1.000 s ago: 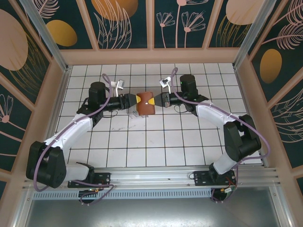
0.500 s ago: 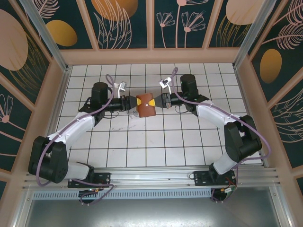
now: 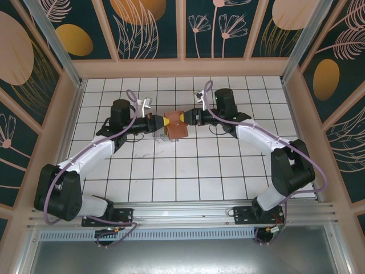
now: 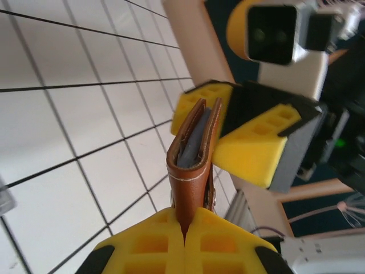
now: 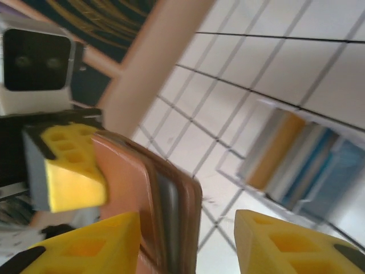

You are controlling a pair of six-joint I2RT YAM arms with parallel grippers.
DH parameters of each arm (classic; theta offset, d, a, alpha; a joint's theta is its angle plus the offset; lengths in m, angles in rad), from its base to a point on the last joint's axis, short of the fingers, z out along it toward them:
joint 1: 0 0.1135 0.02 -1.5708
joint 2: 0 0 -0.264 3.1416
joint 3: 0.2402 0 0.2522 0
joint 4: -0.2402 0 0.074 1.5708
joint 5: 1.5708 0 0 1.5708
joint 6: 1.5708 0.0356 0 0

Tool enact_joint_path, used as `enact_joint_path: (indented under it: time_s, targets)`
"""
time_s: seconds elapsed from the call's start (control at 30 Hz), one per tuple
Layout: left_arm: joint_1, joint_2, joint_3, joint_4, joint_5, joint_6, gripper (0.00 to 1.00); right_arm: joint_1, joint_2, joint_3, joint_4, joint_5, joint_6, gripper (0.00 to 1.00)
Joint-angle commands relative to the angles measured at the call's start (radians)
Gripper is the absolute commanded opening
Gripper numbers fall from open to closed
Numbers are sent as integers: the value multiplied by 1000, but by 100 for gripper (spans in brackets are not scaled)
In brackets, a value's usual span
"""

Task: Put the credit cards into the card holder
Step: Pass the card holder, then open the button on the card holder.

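Clamping left gripper (image 3: 161, 121) (image 4: 183, 227): your left fingers are pressed together on the folded edge of the card holder, pinching it so that its broad face is up.
Card holder (image 3: 177, 131) (image 4: 191, 165) (image 5: 137, 182): reddish-brown and folded almost flat, it sits between your two grippers over the far middle of the white tiles (image 3: 188, 171). Its free edge points at your right gripper. A grey-blue layer shows between its leaves, and you cannot tell whether that is a card.
Right gripper (image 3: 183, 117) (image 4: 219, 123) (image 5: 188, 234): your fingers are spread, one on each side of the holder's free edge. The holder lies close to one finger, with a wide gap to the other.
Clear case (image 5: 259, 145): it lies flat on the tiles near the holder.
Credit cards (image 5: 311, 162): gold and blue, they are stacked inside the clear case, apart from the card holder.
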Motion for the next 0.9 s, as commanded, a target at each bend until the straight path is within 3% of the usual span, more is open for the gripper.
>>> enact_joint_path:
  time_s: [0.0,0.17,0.3,0.57,0.67,0.77,0.87]
  targets:
    - [-2,-6,1,-69,-163,-1,0,95,-40,70,-181,380,-101,47]
    - [-2,3,7,-99,-210,-3,0,205,3,178,-311,565,-66,46]
    - [-3,37,45,-161,-207,11,0,227,38,223,-353,558,-37,44]
    - [-3,42,6,-62,-161,-72,0,261,129,309,-452,582,-45,43]
    - [-3,52,17,-67,-155,-68,0,272,140,294,-459,572,-29,48]
    - [-4,63,49,-111,-176,-39,0,284,135,249,-432,535,-10,48]
    - [-4,75,46,-60,-129,-68,0,286,149,258,-442,584,0,46]
